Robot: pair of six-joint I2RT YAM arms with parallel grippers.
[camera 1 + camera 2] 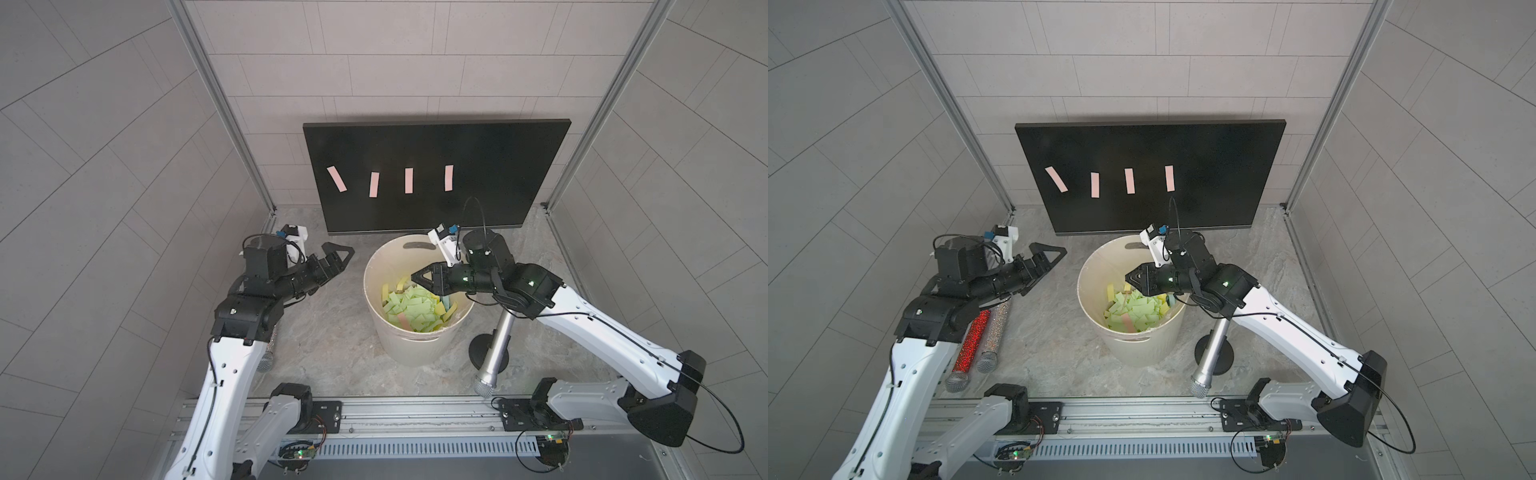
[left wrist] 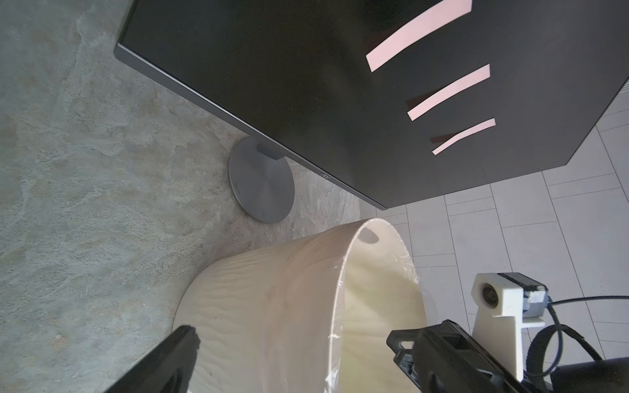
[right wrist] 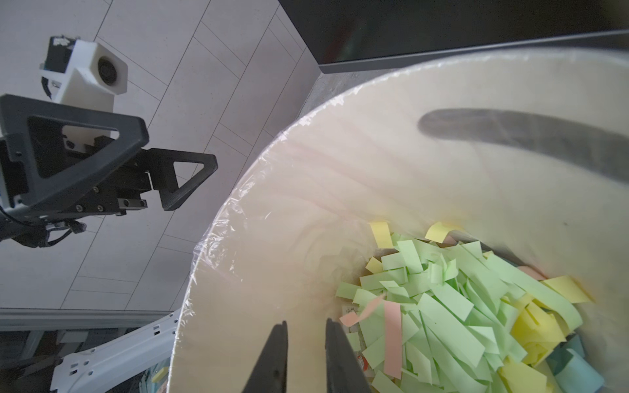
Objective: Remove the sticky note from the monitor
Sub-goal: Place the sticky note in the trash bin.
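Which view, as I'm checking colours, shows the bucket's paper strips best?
The right wrist view: the paper strips lie close up, green, yellow, pink, blue. Both top views show them small inside the bucket; the left wrist view shows none.

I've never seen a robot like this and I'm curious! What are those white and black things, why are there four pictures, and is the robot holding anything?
Those are two robot arms, each ending in a two-fingered pincer called a gripper. Two pictures look down from above on the whole table. The other two come from small cameras on each arm's wrist. On the table stand a black monitor with four pink sticky notes on it, a cream bucket with green, yellow and pink notes inside, and some microphones. The left gripper is wide open beside the bucket. The right gripper hangs over the bucket, fingers slightly apart, holding nothing.
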